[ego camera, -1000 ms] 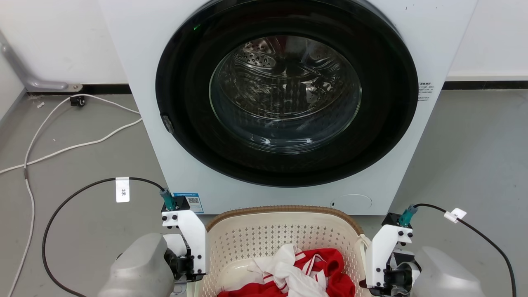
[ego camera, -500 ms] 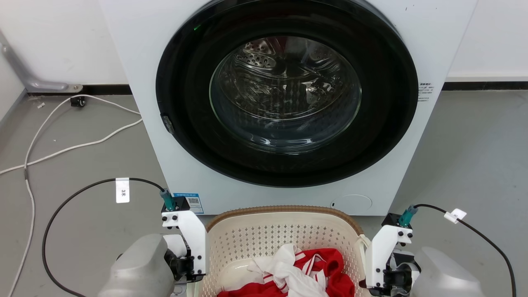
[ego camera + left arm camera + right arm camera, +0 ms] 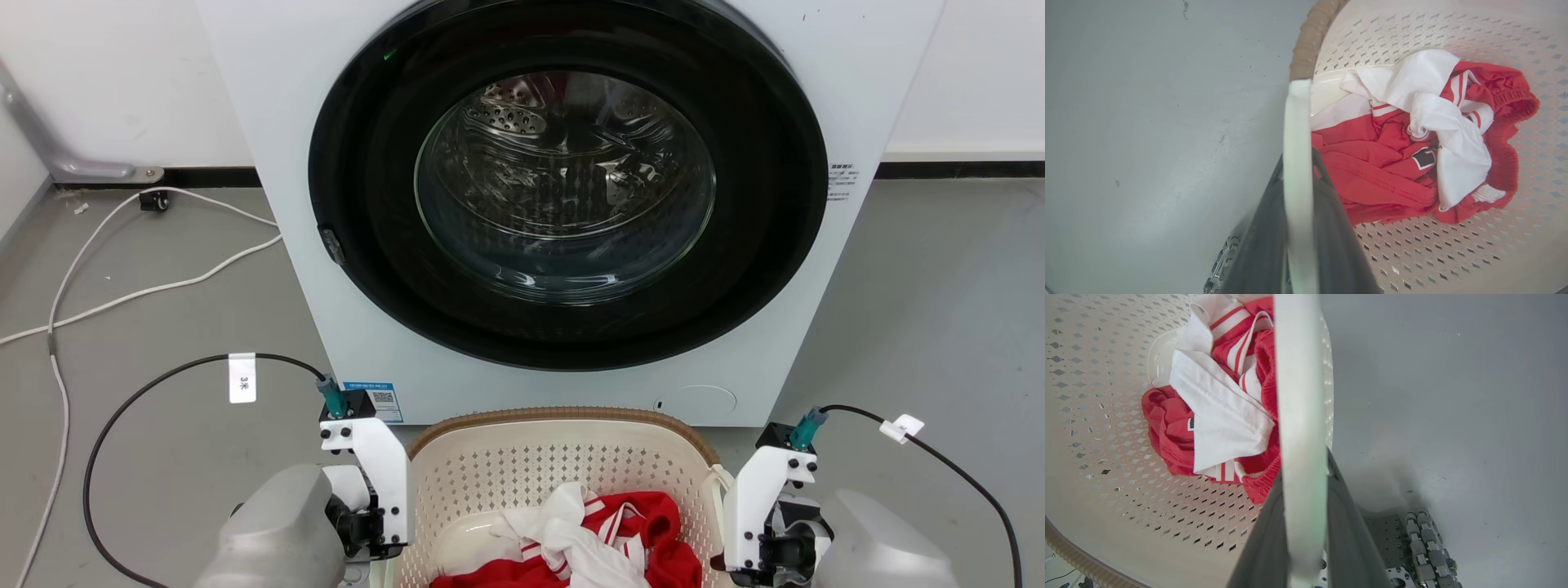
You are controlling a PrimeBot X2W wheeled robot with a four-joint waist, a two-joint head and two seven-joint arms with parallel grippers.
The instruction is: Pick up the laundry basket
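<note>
The cream perforated laundry basket (image 3: 522,465) with its brown woven-look rim (image 3: 563,413) stands low in the head view, between my two arms. Red and white clothes (image 3: 604,539) lie inside it. In the left wrist view my left gripper (image 3: 1298,171) is shut on the basket's white loop handle (image 3: 1296,122), which runs up between the dark fingers. On the other side, my right gripper (image 3: 1302,469) is shut on the opposite white handle (image 3: 1296,375). The head view shows the white wrist mounts (image 3: 367,482) (image 3: 763,506) against the basket's sides, with the fingers hidden below.
A white washing machine (image 3: 269,163) with a shut round glass door (image 3: 563,180) rises right behind the basket. Black cables (image 3: 131,408) (image 3: 963,474) arc from my wrists, and a white cord (image 3: 122,294) lies on the grey floor. Part of my wheeled base (image 3: 1429,547) sits under the right arm.
</note>
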